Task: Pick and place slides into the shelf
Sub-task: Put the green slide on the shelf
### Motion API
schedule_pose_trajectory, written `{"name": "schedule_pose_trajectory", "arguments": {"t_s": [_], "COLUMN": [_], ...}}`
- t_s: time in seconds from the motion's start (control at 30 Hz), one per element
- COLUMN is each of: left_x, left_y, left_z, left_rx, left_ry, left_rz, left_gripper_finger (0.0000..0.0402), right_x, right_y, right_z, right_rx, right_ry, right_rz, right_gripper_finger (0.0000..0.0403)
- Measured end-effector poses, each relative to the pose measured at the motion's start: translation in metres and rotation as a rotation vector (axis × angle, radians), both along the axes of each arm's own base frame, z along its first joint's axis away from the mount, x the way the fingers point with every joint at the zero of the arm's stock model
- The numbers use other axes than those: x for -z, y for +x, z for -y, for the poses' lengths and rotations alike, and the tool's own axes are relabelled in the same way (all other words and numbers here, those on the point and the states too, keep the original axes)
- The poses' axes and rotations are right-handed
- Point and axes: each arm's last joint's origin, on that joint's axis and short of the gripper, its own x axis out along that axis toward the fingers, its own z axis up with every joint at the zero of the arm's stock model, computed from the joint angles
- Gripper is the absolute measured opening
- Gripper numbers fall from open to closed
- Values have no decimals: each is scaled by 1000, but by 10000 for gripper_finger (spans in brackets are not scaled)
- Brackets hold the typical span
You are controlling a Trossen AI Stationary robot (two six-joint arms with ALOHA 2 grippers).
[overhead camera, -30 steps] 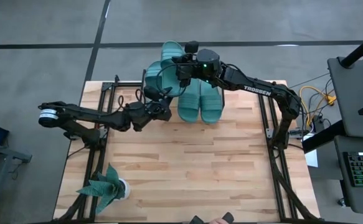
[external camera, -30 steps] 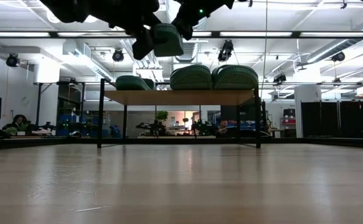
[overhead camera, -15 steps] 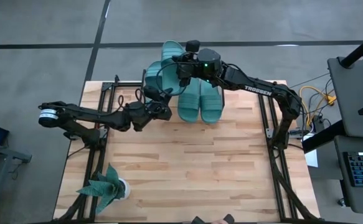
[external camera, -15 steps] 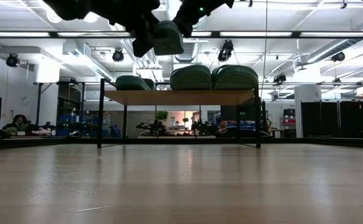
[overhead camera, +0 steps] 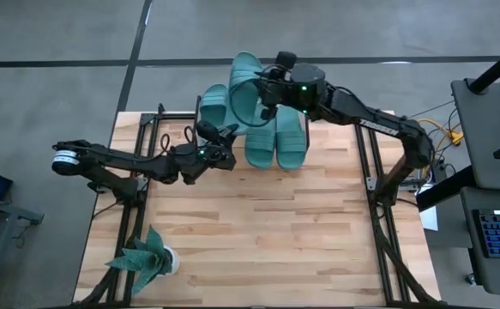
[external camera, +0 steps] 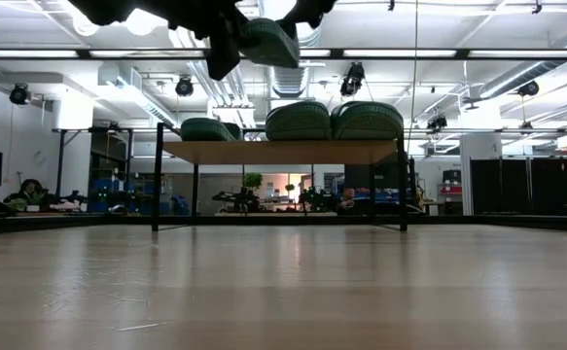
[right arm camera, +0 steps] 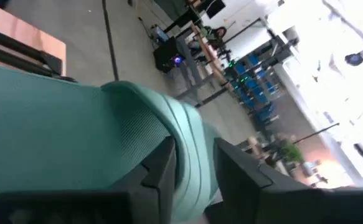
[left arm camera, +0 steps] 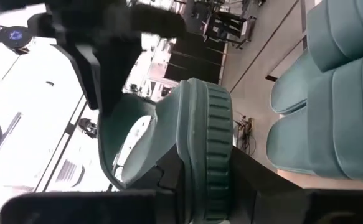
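Note:
One teal slide [overhead camera: 243, 93] hangs in the air over the shelf [external camera: 283, 152], between both grippers. My left gripper [overhead camera: 224, 137] is shut on its near end, and my right gripper [overhead camera: 268, 86] is letting go of its edge farther back. Two more slides [overhead camera: 262, 142] [overhead camera: 291, 142] lie side by side on the shelf's plank, soles down. Another slide [overhead camera: 213, 107] lies at the plank's left end. In the low view the held slide [external camera: 268, 41] is high above the shelf, tilted. My left gripper pinches the ribbed sole edge [left arm camera: 209, 168] at the slide's near end between its two fingers, coming from the table's left. The slide is clear of the shelf. My right gripper is letting go of the slide's rim [right arm camera: 190, 155] between its two fingers [right arm camera: 159, 171], coming from the table's right. The slide is lifted clear and tilted.
A teal leafy plant in a white pot [overhead camera: 144, 257] stands near the table's front left corner. Black frame rails [overhead camera: 378, 206] run along the table's left and right sides. The wide wooden tabletop [overhead camera: 258, 232] stretches out in front of the shelf.
My right gripper has moved toward the table's right edge and a little up. The far end of the held slide has swung right with it, and the slide has tipped, while the end in my left gripper has stayed about where it was.

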Motion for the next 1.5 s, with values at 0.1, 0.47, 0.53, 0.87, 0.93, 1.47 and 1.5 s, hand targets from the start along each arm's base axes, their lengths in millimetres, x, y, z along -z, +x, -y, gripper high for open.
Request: {"name": "schedule_pose_trajectory", "arguments": {"t_s": [0.1, 0.47, 0.53, 0.87, 0.93, 1.47, 1.5], "left_x": [2, 0, 3, 17, 20, 47, 50], "left_y": [0, 1, 1, -1, -1, 5, 6], "left_z": [0, 1, 1, -1, -1, -1, -1], "left_rx": [-2, 5, -7, -111, -114, -93, -96], "left_ry": [0, -9, -11, -14, -11, -5, -4], "left_rz": [-19, -14, -40, -235, -270, -488, -504], "left_gripper_finger": [52, 52, 52, 51, 51, 51, 51], "right_x": [-8, -14, -16, -18, -18, -15, -14], "right_y": [-13, -21, -22, -30, -32, -32, -32], "right_z": [-5, -7, -8, -11, -10, -11, -11], "right_rx": [7, -42, -44, -34, -27, -31, -31], "right_ry": [51, 62, 62, 84, 96, 112, 113], "right_rz": [26, 28, 41, 22, 15, -16, -18], "right_gripper_finger": [107, 109, 109, 99, 98, 95, 95]}}
